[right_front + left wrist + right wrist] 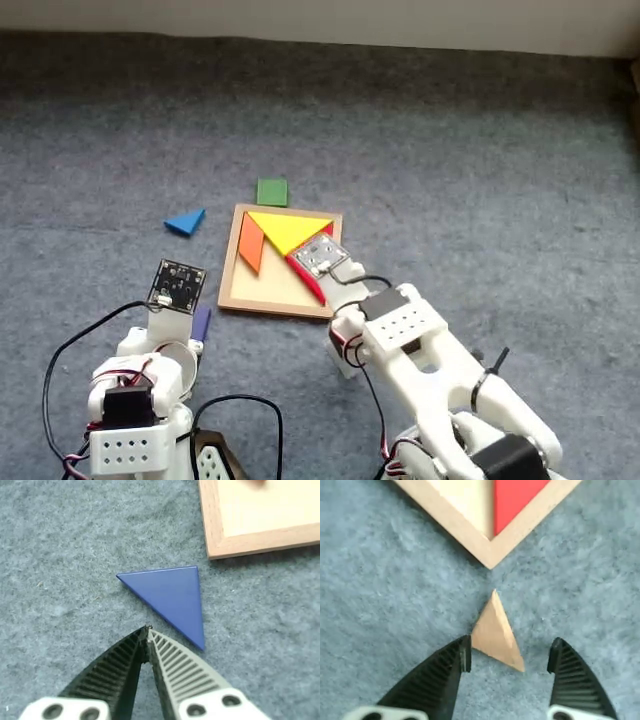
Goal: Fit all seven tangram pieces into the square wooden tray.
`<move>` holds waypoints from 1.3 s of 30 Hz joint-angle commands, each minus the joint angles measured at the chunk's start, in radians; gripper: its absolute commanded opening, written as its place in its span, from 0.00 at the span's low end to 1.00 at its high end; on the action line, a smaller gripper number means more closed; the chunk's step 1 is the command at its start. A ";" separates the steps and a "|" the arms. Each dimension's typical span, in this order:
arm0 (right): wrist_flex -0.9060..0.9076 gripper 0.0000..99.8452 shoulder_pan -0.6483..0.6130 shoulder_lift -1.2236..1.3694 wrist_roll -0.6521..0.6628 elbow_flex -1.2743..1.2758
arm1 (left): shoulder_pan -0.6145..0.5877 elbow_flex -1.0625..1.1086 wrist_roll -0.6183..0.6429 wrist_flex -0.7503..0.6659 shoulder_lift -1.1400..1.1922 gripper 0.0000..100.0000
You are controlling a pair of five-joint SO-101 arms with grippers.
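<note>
The square wooden tray (272, 306) holds an orange piece (250, 243), a yellow triangle (285, 230) and a red piece (309, 277). A green square (271, 192) lies on the carpet beyond it and a light blue triangle (185, 222) to the left of it. A dark blue triangle (172, 597) lies flat just ahead of my left gripper (146, 630), which is shut and empty, near a tray corner (215, 535). My right gripper (510, 655) is open off the tray's near right corner (490, 555). A small tan triangle (495, 632) lies between its fingers, nearer one fingertip (465, 652).
Grey carpet (450, 170) covers the whole surface, with wide free room to the right of and beyond the tray. The left arm (150, 400) and the right arm (440, 390) stand at the near edge, cables looping between them.
</note>
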 commanded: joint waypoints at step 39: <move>-0.067 0.25 -0.010 0.084 -0.072 -0.101 | -0.004 0.019 0.003 0.005 -0.025 0.01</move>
